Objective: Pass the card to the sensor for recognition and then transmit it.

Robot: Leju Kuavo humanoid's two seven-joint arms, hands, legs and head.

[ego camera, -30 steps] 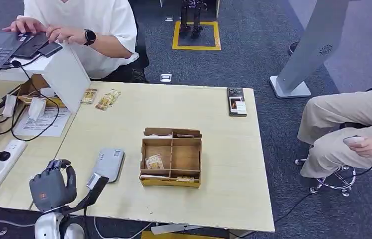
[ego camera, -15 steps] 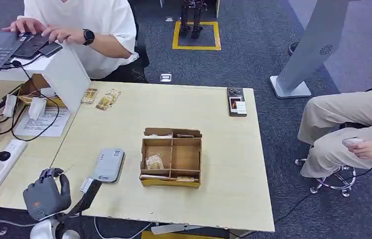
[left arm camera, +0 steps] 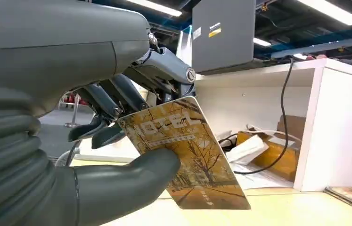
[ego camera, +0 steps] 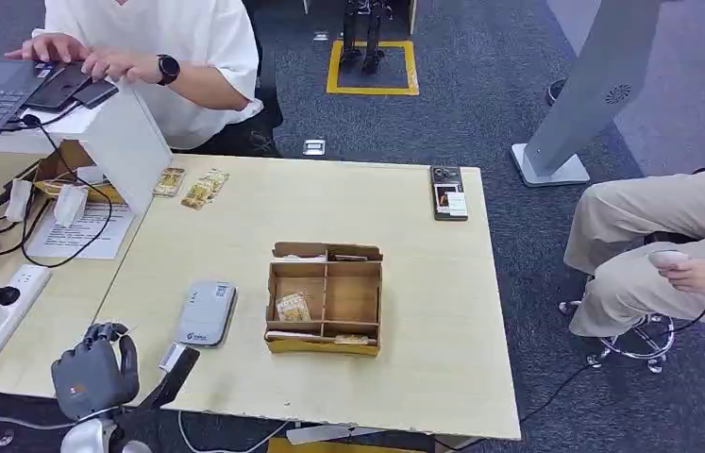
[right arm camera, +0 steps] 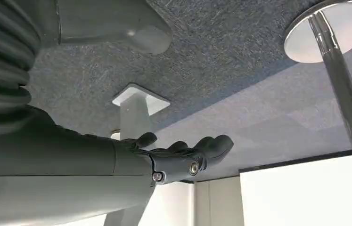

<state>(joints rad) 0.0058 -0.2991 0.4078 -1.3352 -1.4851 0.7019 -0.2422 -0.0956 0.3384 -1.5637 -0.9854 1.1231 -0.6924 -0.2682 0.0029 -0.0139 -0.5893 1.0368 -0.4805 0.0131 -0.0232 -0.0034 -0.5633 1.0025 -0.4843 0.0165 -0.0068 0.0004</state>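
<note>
Left hand [ego camera: 95,379] pinching card [left arm camera: 186,151] near reader [ego camera: 207,312], face exposed for scanning. Right hand [right arm camera: 183,155] slack, fingers apart, holding nothing, away from reader.

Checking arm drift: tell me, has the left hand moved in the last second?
Yes. The left hand has pulled back toward the robot, away from the grey sensor.

A pale wood tabletop [ego camera: 424,311] stands on grey carpet [ego camera: 480,104]; a yellow square [ego camera: 371,68] marks the floor; long ceiling lights [left arm camera: 155,7] glow above.
</note>
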